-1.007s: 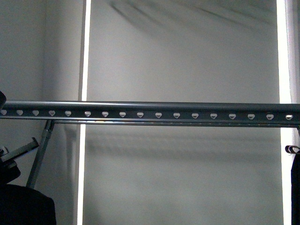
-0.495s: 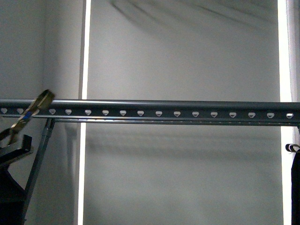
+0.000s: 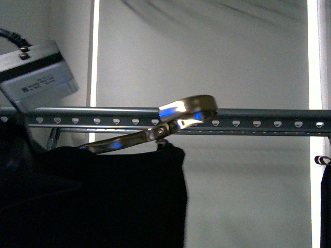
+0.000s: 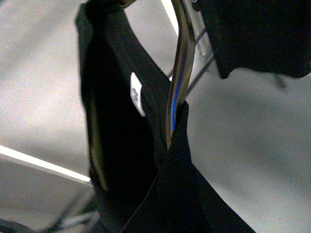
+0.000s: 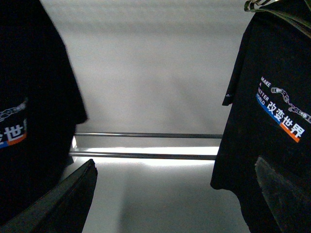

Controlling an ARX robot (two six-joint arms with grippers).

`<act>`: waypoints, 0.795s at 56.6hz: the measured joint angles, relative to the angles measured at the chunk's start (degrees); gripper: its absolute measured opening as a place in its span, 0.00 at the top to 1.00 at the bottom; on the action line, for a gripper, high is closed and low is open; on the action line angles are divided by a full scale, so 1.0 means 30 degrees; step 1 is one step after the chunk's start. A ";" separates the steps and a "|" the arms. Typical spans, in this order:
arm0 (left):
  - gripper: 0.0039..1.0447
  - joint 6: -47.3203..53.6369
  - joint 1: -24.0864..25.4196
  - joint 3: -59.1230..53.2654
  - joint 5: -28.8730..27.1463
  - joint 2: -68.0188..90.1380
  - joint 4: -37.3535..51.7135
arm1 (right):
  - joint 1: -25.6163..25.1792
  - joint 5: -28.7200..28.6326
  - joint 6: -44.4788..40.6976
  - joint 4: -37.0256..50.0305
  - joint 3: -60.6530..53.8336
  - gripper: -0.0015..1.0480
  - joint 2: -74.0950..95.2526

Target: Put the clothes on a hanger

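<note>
The hanger [image 3: 258,120], a dark grey rail with a row of pale holes, runs across the front view. A shiny metal clothes hanger hook [image 3: 189,109] lies against the rail near its middle. A black shirt [image 3: 103,196] hangs from it, below the rail at the left. My left gripper [image 4: 171,162] is shut on the clothes hanger's metal arm [image 4: 181,73]; dark cloth [image 4: 116,126] hides its jaws. My left arm's grey wrist box [image 3: 36,72] sits above the rail at the left. My right gripper [image 5: 175,204] is open and empty, below the rail between two black shirts.
A slanted grey leg [image 3: 51,140] stands under the rail's left end. Another black garment [image 3: 326,206] hangs at the far right. In the right wrist view, printed black shirts hang at the left [image 5: 29,97] and right [image 5: 277,121], with two low horizontal bars [image 5: 146,155] behind.
My left arm has come up from the lower left and moved right with the clothes hanger and black shirt. The hook went from the rail's left end to its middle.
</note>
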 joint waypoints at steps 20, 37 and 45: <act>0.96 1.2845 -0.2142 0.1792 -0.1137 0.3373 0.2317 | 0.0000 0.0000 0.0000 0.0000 0.0000 0.07 0.0000; 0.96 1.5642 -0.3898 0.2885 -0.0627 0.4860 0.4357 | 0.0000 0.0000 0.0000 0.0000 0.0000 0.07 0.0000; 0.96 1.5679 -0.3891 0.2922 -0.0641 0.4867 0.4371 | 0.0000 0.0029 0.0000 0.0000 0.0000 0.07 0.0000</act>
